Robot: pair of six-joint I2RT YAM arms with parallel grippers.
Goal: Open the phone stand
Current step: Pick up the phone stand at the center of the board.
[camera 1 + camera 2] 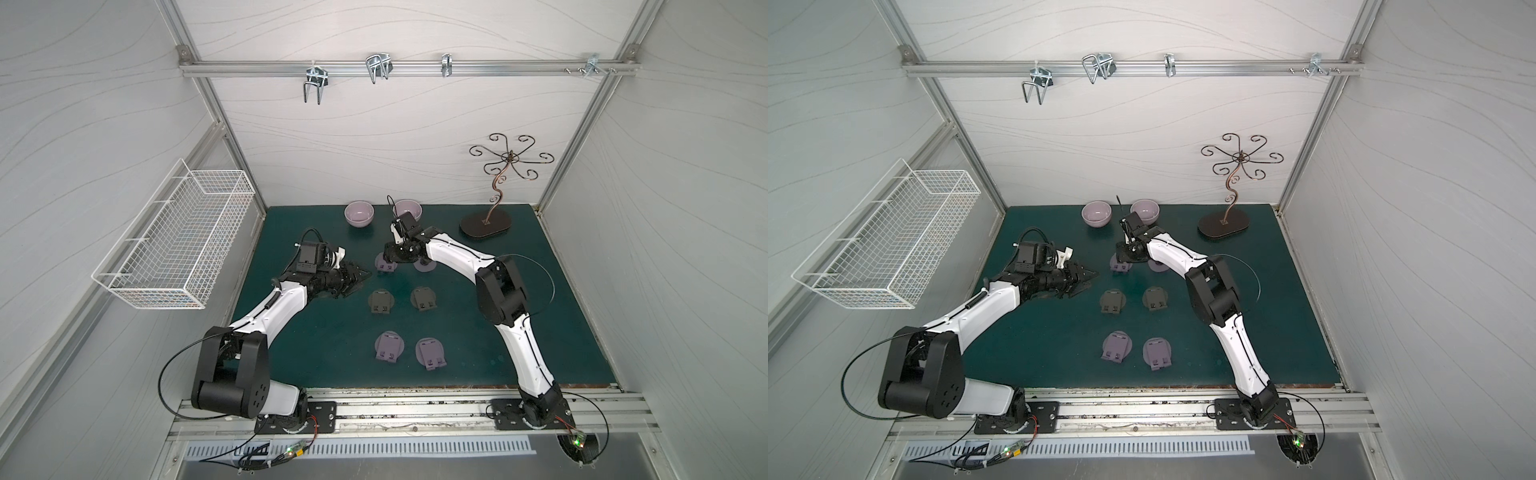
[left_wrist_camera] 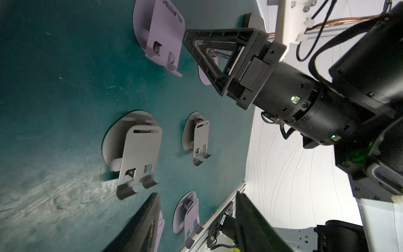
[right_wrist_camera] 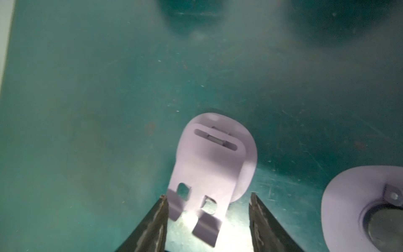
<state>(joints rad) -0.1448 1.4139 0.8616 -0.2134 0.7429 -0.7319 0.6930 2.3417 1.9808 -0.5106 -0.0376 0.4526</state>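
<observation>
Straddling hook end of lilac phone stand [image 3: 209,157], far row on desk [image 3: 87,109]: right claw [image 3: 208,196], partly open, gripping nothing; left claw [image 1: 361,280] nearby, parted, empty. Plate low over base; opening judged barely begun

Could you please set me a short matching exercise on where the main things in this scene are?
Column A: 1 wire basket; 2 jewellery tree; 3 right tool; 4 dark phone stands
Column B: a far right corner of the mat; b middle row of the mat; c left wall; d open astride a lilac phone stand
Pairs: 1-c; 2-a; 3-d; 4-b
</observation>
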